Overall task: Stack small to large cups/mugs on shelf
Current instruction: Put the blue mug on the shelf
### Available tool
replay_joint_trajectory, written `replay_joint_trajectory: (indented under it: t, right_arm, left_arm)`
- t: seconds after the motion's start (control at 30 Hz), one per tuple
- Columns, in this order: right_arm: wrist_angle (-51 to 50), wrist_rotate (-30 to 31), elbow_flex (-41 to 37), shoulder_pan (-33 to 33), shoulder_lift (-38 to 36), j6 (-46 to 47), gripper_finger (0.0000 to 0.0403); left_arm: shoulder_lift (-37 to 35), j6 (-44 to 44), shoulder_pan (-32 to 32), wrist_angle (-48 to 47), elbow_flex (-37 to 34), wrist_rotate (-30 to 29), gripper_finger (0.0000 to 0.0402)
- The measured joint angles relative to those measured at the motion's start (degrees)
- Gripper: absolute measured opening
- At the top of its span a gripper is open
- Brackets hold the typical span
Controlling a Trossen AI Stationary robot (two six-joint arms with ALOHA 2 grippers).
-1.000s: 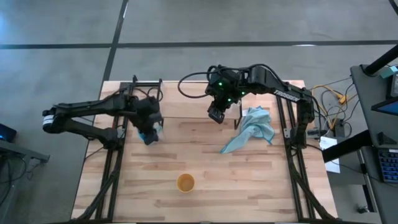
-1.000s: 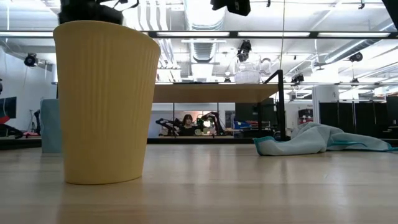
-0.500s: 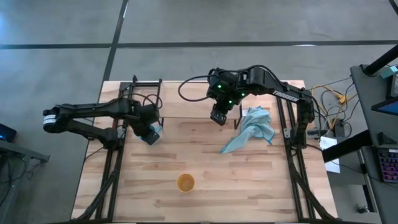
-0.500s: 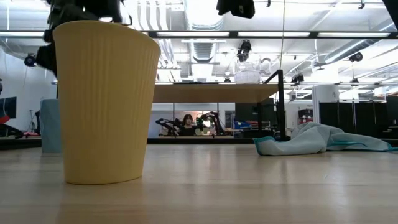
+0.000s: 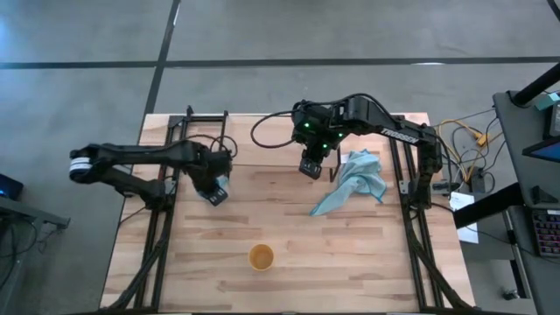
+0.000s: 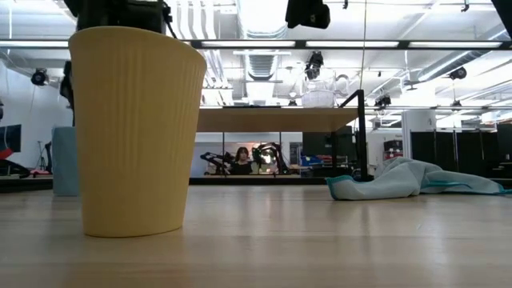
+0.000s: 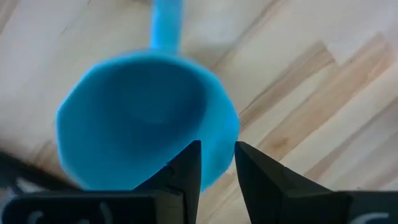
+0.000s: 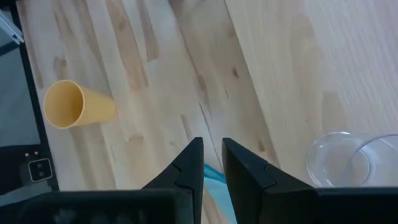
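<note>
The light blue mug (image 7: pixel 146 118), approached at its rim by the left hand's part-open fingers, still stands on the bench (image 5: pixel 350 262) where it was a second ago, while the right hand (image 5: pixel 311 165), fingers nearly pressed together, hovers beside the clear cup (image 8: pixel 339 163).

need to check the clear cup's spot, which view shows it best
The right wrist view: the clear cup stands upright on the shelf, rim partly visible. The low view shows it small and far off. The high and left wrist views don't show it.
</note>
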Motion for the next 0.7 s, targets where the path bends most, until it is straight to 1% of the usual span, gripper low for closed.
replay_joint_trajectory:
  t: [0.17,0.33,0.7]
  right_arm:
    - [-0.3,0.0,0.0,0.0,0.0,0.0,0.0054]
    - [-0.4,0.0,0.0,0.0,0.0,0.0,0.0054]
    - [-0.4,0.0,0.0,0.0,0.0,-0.6,0.0054]
  left_arm:
    - [3.5,1.8,0.0,0.6,0.1,-0.9,0.0084]
    - [4.6,2.1,0.0,0.3,0.8,-0.5,0.0084]
    - [2.6,1.5,0.0,0.4,1.6,-0.5,0.0084]
